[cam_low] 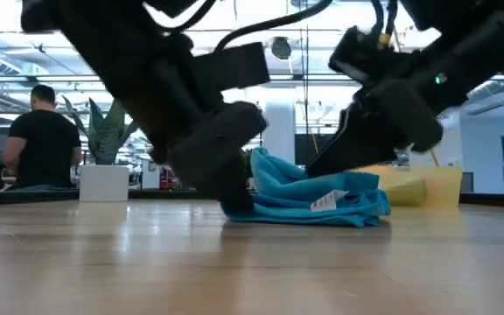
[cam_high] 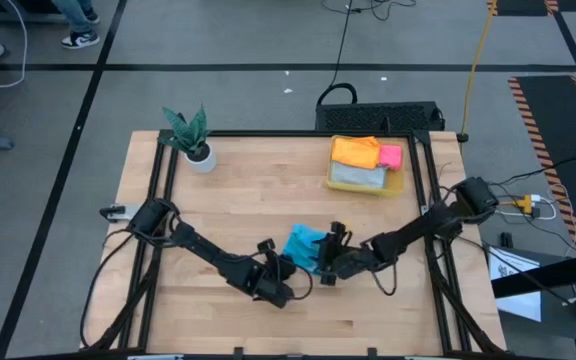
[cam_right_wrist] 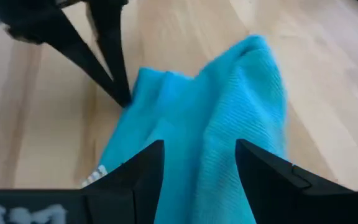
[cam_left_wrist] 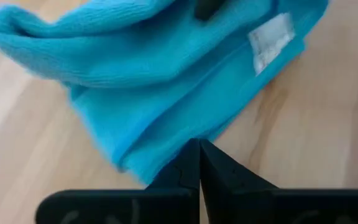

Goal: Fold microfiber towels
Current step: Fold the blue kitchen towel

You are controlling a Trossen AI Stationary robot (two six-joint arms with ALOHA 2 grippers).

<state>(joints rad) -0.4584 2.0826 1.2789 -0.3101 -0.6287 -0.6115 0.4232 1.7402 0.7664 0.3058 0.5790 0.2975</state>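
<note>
The blue towel (cam_high: 305,246) lies bunched near the table's (cam_high: 268,190) middle — light, limp, best pinched at a corner. Left gripper (cam_left_wrist: 199,163) is pressed together on its edge (seemingly); right gripper (cam_right_wrist: 199,163) is spread over it.

Pale wooden table (cam_high: 268,190) framed by black rails. Crumpled bright blue microfiber towel (cam_high: 303,246) lies near the table's middle, toward the front edge — left gripper (cam_high: 286,268) at its left side, right gripper (cam_high: 328,252) at its right, both dark arms reaching inward. Translucent yellow plastic bin (cam_high: 396,184) at the back, right of centre, holds orange (cam_high: 356,152), pink (cam_high: 390,156) and grey (cam_high: 356,175) cloths. Small potted green plant in a white pot (cam_high: 192,139) stands far left.
</note>
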